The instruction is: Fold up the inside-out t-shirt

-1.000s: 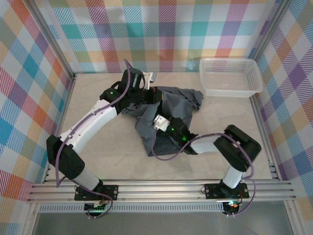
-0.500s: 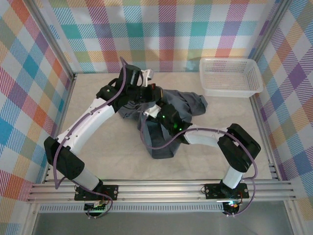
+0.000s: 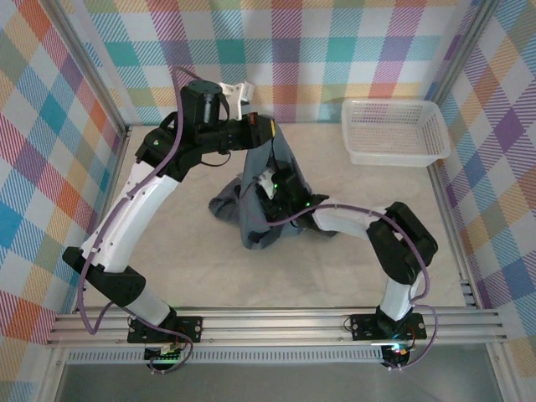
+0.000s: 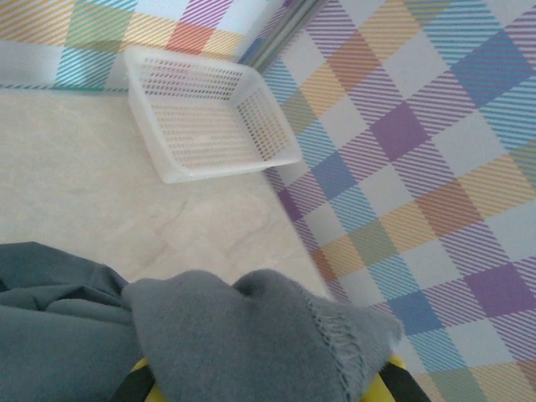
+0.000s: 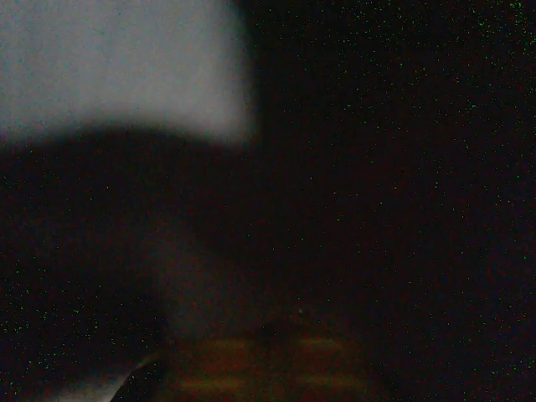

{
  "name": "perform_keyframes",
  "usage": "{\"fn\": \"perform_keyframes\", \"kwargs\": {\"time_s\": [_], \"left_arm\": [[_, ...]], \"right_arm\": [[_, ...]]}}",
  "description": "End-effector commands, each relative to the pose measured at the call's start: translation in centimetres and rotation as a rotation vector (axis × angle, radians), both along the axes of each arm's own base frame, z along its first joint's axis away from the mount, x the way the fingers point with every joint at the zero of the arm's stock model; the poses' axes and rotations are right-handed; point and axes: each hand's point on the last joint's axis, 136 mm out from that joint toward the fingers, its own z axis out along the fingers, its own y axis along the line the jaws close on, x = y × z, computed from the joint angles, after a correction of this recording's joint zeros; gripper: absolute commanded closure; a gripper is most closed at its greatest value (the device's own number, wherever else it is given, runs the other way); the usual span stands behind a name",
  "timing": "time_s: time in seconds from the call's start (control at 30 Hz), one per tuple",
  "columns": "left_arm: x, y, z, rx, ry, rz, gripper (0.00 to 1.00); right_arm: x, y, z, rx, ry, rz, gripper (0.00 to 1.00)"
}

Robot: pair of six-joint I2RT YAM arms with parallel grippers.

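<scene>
The white plastic mesh basket (image 3: pixel 394 157) sits in the far right corner of the pale table (image 3: pixel 184 251), against the plaid wall (image 3: pixel 276 50). Left of the basket, at about its height in the top view, the left gripper (image 3: pixel 266 132) hangs raised above the table. Its jaws are closed on an edge of the dark slate-grey short-sleeved cloth t-shirt (image 3: pixel 251 219).

From that pinch the t-shirt falls away from the basket, down and to the left, as a narrow hanging sheet. It widens into a crumpled heap on the table, well apart from the basket and nearer the arm bases than it.

The right gripper (image 3: pixel 270 186) is below the left gripper, also left of the basket, pushed into the hanging cloth just above the heap. Its jaws are closed. Cloth lies all round it, and I cannot tell whether a fold is caught between them. The right wrist view is almost wholly dark, with one blurred pale patch at its upper left.

In the left wrist view the t-shirt (image 4: pixel 251 335) drapes over the fingers with a frayed-looking seam edge showing. The basket (image 4: pixel 226 172) lies beyond it on bare table, apart from the cloth.
</scene>
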Motion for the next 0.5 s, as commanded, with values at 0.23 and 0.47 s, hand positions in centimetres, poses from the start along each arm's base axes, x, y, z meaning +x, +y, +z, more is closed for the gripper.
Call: {"fn": "perform_keyframes", "kwargs": {"time_s": [0.23, 0.47], "left_arm": [[-2.0, -1.3, 4.5, -0.095, -0.078, -0.113, 1.0], [-3.3, -4.5, 7.0, -0.138, -0.119, -0.228, 1.0]], "right_arm": [[1.5, 2.0, -1.6, 0.227, 0.4, -0.094, 1.0], [2.8, 1.6, 0.4, 0.282, 0.505, -0.241, 1.0]]}}
